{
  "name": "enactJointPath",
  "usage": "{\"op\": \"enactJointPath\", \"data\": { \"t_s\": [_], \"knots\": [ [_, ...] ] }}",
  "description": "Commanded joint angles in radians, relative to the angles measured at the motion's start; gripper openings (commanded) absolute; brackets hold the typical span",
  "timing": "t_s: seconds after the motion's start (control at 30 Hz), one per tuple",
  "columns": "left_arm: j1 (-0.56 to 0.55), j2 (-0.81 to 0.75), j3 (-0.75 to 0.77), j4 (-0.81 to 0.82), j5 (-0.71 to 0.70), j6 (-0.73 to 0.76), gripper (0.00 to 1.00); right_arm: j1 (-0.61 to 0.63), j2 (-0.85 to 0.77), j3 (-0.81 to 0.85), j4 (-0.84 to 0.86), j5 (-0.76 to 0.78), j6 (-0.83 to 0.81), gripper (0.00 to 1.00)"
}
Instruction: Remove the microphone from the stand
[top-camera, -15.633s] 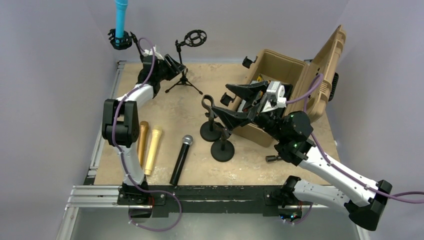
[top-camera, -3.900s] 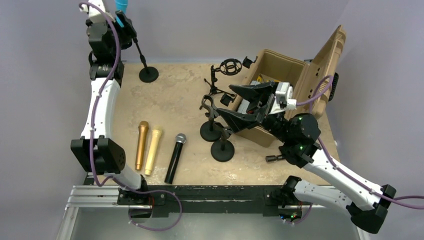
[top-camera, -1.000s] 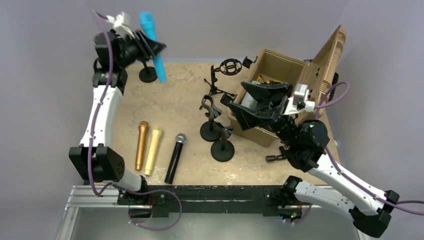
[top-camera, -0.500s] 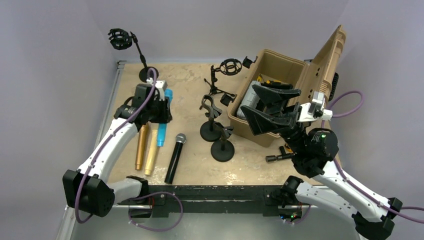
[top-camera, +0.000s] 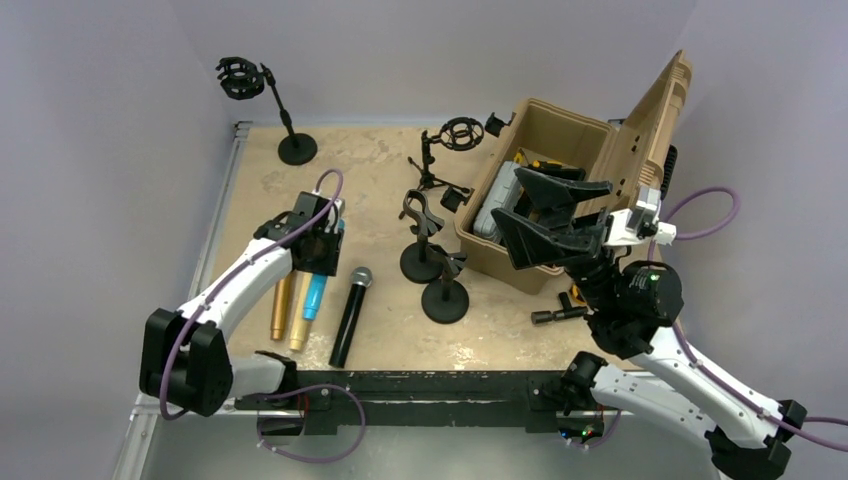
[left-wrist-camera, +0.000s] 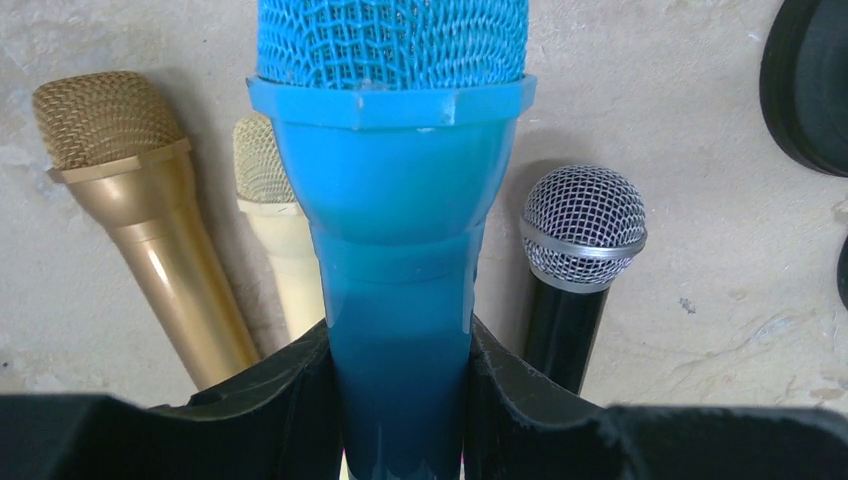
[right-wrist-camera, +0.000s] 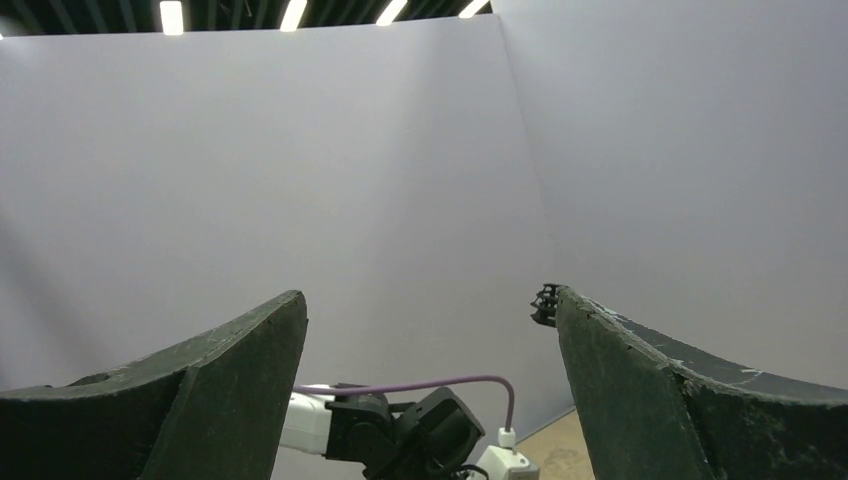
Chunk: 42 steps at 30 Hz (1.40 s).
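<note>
My left gripper (top-camera: 318, 252) is shut on the blue microphone (top-camera: 316, 292) and holds it low over the row of microphones lying on the table. In the left wrist view the blue microphone (left-wrist-camera: 395, 200) sits between my two fingers (left-wrist-camera: 285, 400), its grille pointing away, over the cream microphone (left-wrist-camera: 275, 215). I cannot tell whether it touches the table. The black stand (top-camera: 297, 150) at the back left has an empty shock mount (top-camera: 240, 78). My right gripper (top-camera: 507, 200) is open and empty, raised above the tan case; it (right-wrist-camera: 425, 295) faces the wall.
A gold microphone (top-camera: 280, 305), the cream one (top-camera: 297, 330) and a black one with a silver grille (top-camera: 350, 315) lie side by side. Two round-base stands (top-camera: 445, 300) (top-camera: 420, 262) and a tripod stand (top-camera: 458, 133) stand mid-table. The open tan case (top-camera: 560, 120) is at right.
My left arm has brought the blue microphone from the back-left stand down to the row of microphones. The stand's mount is now empty. My right arm has drawn back to the right.
</note>
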Motion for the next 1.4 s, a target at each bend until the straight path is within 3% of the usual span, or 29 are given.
{"op": "enactJointPath", "data": {
  "t_s": [0.0, 0.27, 0.6, 1.03, 1.37],
  "knots": [
    [-0.006, 0.047, -0.001, 0.050, 0.047, 0.007, 0.00, 0.003, -0.022, 0.001, 0.019, 0.034, 0.011, 0.93],
    [-0.006, 0.238, 0.063, 0.001, 0.051, -0.027, 0.03, 0.003, -0.015, 0.004, 0.027, 0.037, 0.003, 0.93],
    [-0.006, 0.322, 0.087, -0.019, 0.086, -0.030, 0.26, 0.003, -0.048, -0.005, 0.016, 0.073, -0.005, 0.94],
    [-0.006, 0.299, 0.084, -0.023, 0.066, -0.035, 0.50, 0.003, -0.024, -0.007, 0.039, 0.058, -0.010, 0.94],
    [-0.005, 0.158, 0.126, -0.074, -0.005, -0.025, 0.51, 0.003, -0.020, -0.008, 0.035, 0.061, -0.018, 0.95]
  ]
}}
